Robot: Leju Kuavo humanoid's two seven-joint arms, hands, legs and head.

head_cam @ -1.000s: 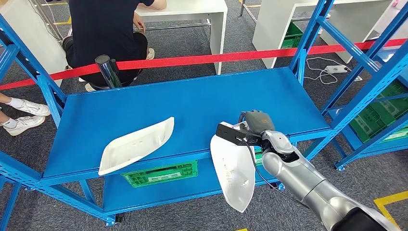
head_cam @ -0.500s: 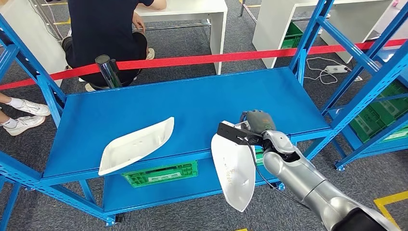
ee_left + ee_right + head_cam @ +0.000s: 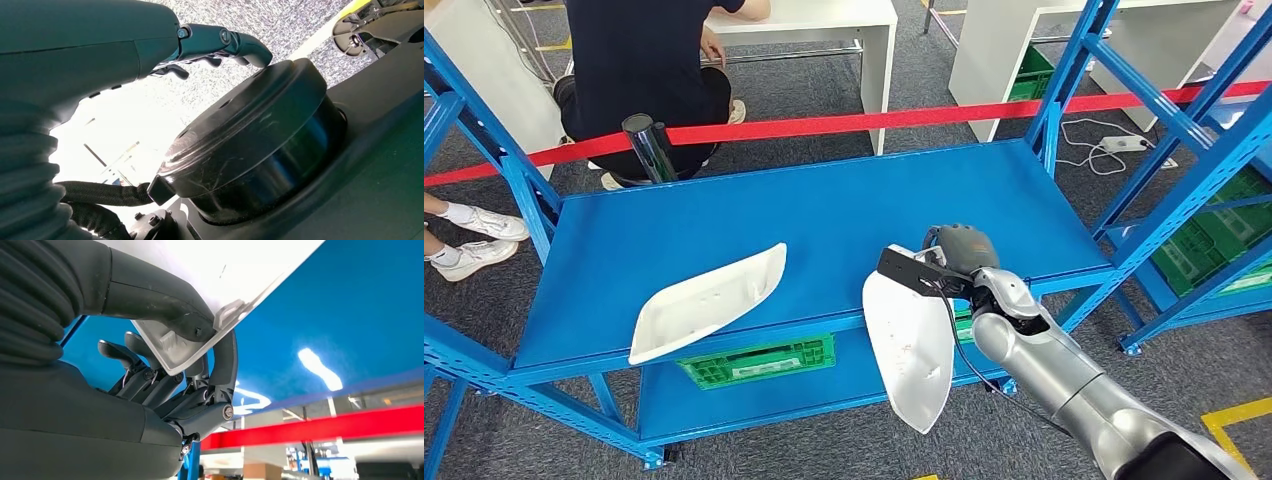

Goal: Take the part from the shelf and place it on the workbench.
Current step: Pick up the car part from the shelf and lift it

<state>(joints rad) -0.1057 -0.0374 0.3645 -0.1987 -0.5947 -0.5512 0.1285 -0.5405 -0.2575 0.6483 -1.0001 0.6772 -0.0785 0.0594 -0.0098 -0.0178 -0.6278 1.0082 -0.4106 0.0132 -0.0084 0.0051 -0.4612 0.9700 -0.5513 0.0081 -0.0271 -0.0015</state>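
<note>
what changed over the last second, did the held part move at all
The right hand, holding a white part, barely moved and stayed at the shelf edge; the part came with it. The second part on the shelf and the person stayed put.

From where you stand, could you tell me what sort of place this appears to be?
Probably a factory or warehouse test area: blue steel shelving with green plastic crates below, a red barrier tape across grey carpet, and white moulded plastic parts, one on the shelf, another in the robot's right hand.
</note>
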